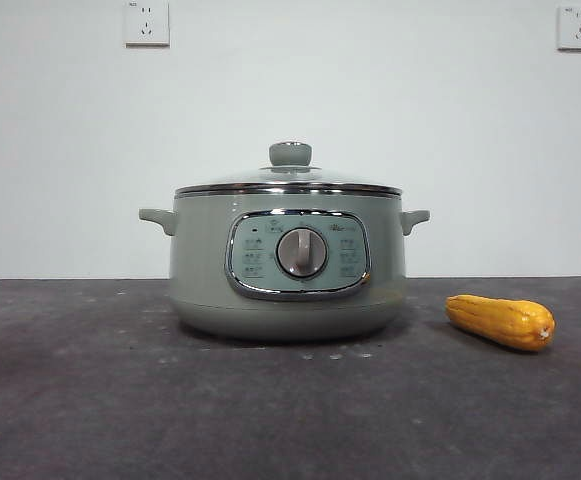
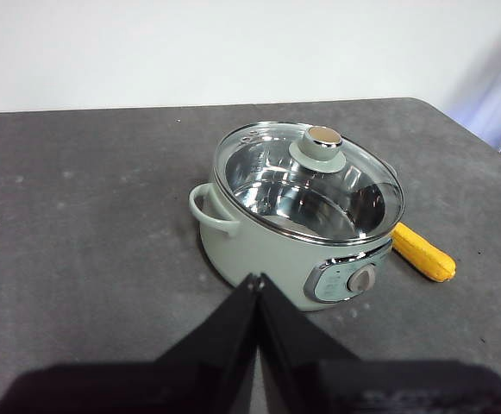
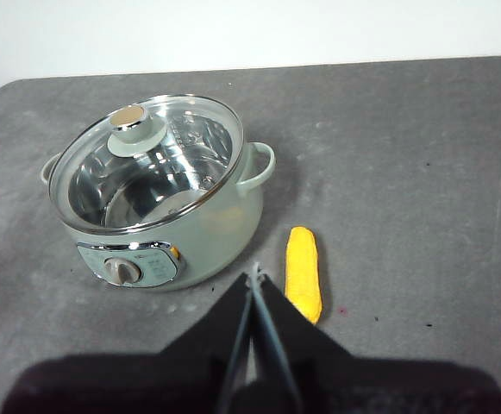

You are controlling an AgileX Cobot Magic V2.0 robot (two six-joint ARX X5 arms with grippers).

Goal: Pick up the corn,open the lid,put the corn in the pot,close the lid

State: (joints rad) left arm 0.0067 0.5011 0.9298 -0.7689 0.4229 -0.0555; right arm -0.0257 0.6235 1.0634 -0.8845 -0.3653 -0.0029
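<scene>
The sage-green pot [image 1: 288, 265] stands mid-table with its dial facing the front camera. The glass lid [image 1: 289, 183] rests shut on its rim, green knob [image 1: 290, 154] on top. The orange-yellow corn [image 1: 500, 321] lies on the table to the pot's right, apart from it. In the left wrist view my left gripper [image 2: 255, 280] is shut and empty, held above the table short of the pot [image 2: 297, 216], with the corn [image 2: 422, 252] beyond. In the right wrist view my right gripper [image 3: 253, 279] is shut and empty, held high above the table, short of the corn [image 3: 303, 272] and the pot [image 3: 159, 194].
The dark grey table [image 1: 70, 400] runs back to a white wall carrying two power sockets [image 1: 147, 22]. The table's far edge and a rounded corner [image 2: 431, 103] show in the left wrist view. Neither arm appears in the front view.
</scene>
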